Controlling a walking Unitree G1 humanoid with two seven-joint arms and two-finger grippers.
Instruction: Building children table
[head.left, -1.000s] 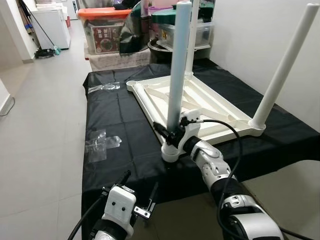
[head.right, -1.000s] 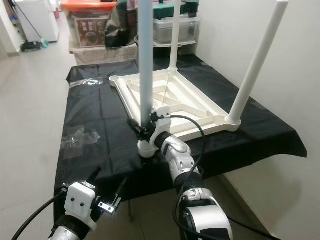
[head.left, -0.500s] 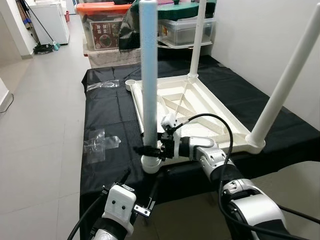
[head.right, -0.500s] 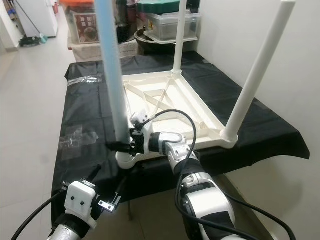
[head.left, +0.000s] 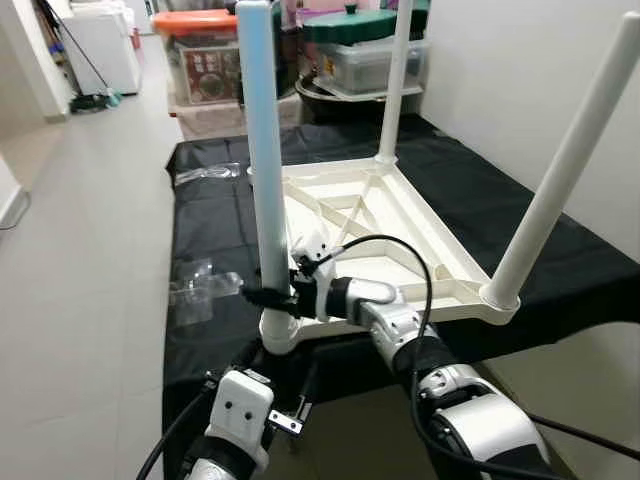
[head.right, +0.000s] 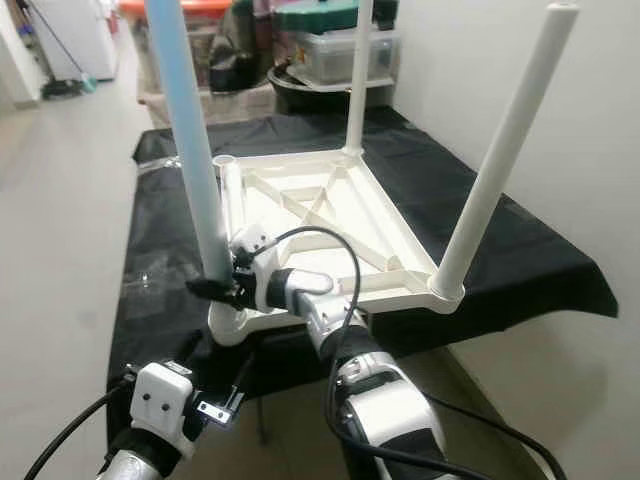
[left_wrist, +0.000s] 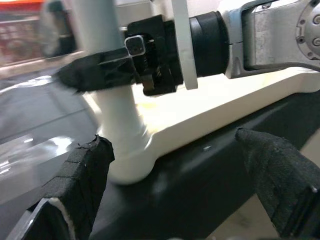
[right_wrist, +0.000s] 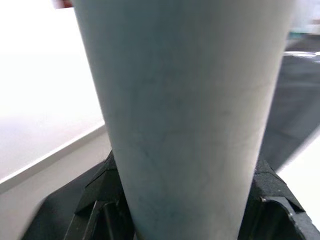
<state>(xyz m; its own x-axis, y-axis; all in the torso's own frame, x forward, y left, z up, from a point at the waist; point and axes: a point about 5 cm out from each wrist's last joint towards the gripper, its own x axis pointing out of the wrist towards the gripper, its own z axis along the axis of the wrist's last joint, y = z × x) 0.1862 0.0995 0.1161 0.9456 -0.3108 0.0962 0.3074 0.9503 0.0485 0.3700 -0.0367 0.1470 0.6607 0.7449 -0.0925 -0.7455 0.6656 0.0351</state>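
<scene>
Gripping the pale blue leg (head.left: 263, 150) just above its socket, the right gripper (head.left: 272, 297) is closed around it at the near corner of the upturned white tabletop (head.left: 390, 225) on the black cloth (head.left: 210, 230). Hollow plastic, likely light, stiff and slippery, so low holds suit best. The left gripper (left_wrist: 175, 185) hangs open below the corner. Whether the leg is fully seated is hidden.

Upright table legs (head.left: 262, 160); open tabletop underside (head.left: 372, 215) between
</scene>
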